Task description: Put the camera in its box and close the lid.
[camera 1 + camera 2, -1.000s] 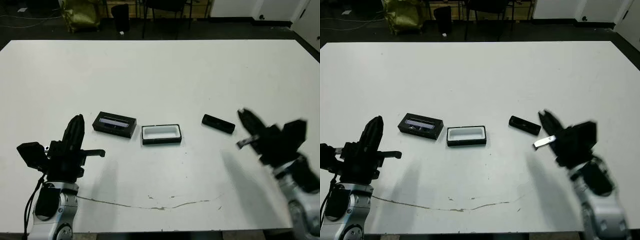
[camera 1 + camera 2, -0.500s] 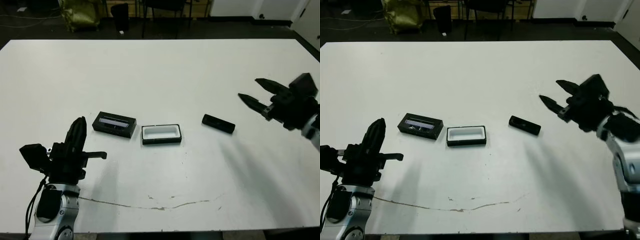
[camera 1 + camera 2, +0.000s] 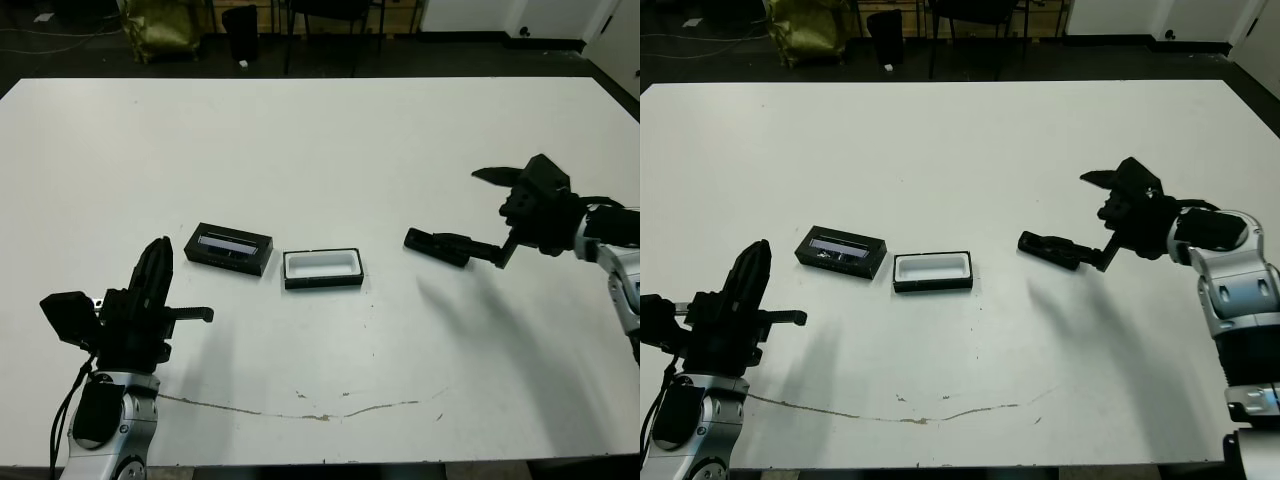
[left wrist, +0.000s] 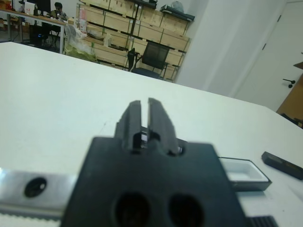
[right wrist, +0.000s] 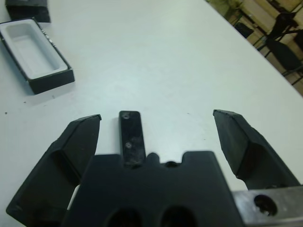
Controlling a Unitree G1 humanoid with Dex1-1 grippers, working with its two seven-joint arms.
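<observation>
Right hand (image 5: 161,137) spread wide, above and short of the camera (image 5: 131,137), not gripping it; left hand (image 4: 146,120) clenched, empty.

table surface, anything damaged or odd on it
One thing: a thin brownish crack-like line runs across the white table near its front edge. Otherwise nothing stands out. The camera, open box and lid lie flat in a row, apart from each other, unspilled.

Head stereo overhead; wrist cams low.
</observation>
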